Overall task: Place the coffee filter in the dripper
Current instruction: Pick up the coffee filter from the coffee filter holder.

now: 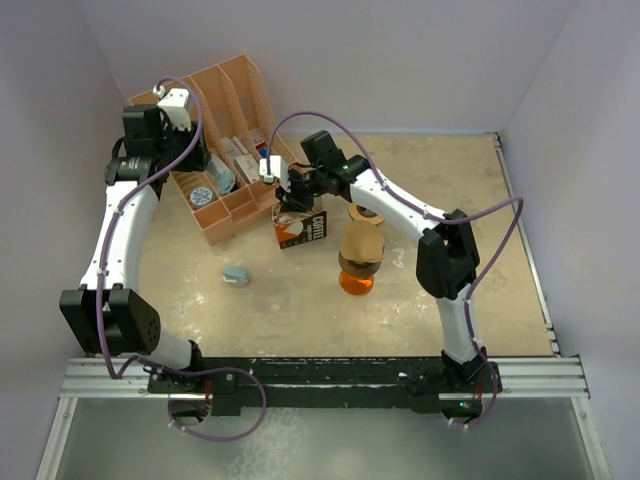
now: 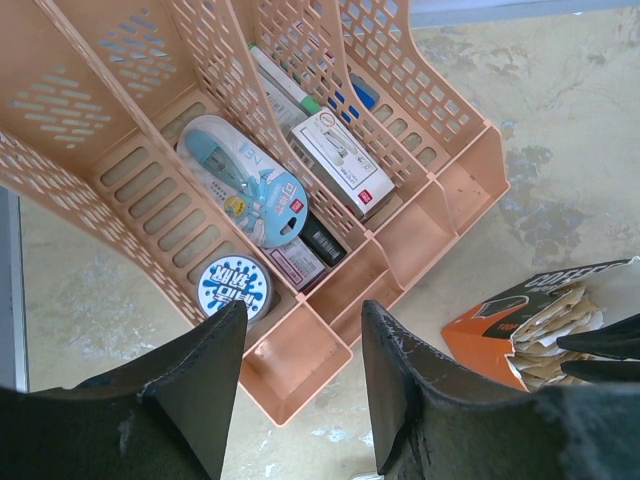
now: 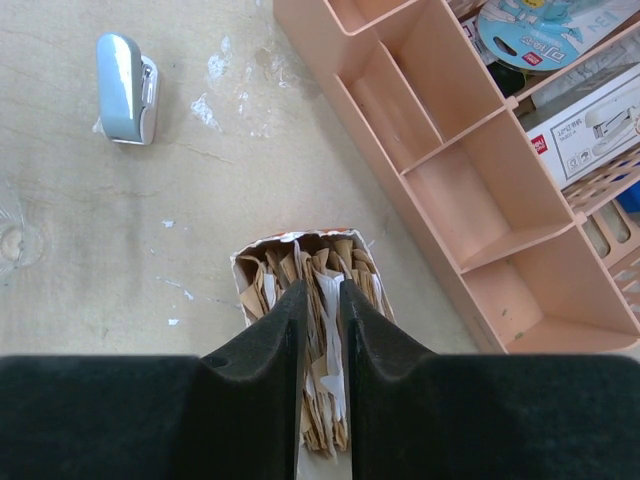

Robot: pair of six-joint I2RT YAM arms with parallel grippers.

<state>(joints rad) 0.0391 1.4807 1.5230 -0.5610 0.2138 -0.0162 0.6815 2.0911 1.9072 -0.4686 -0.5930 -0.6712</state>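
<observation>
- The right gripper (image 3: 320, 295) is dipped into the open top of the filter box (image 1: 300, 228), which stands on the table (image 1: 480, 250) just in front of the tan desk organizer (image 1: 240, 90).
- Its fingers (image 3: 285, 340) are narrow, almost together, with the edges of paper coffee filters (image 3: 262, 285) in the slim gap. I cannot tell whether they are actually pinching one.
- The filters are packed upright in the box, brown and white, and fan out a little at the top.
- The dripper (image 1: 361, 245) stands on an orange base to the right of the box, near it but not touching.
- The left gripper (image 2: 300, 345) hangs over the near end of the organizer. Its fingers (image 2: 215, 385) are partly open with nothing between them.
- The organizer's slots hold a round blue-and-white tape roll (image 2: 233, 287), a correction tape (image 2: 245, 175) and a white stapler box (image 2: 340, 160).
- A small blue-grey gadget (image 1: 236, 275) lies on the table, well to the left of the filter box.
</observation>
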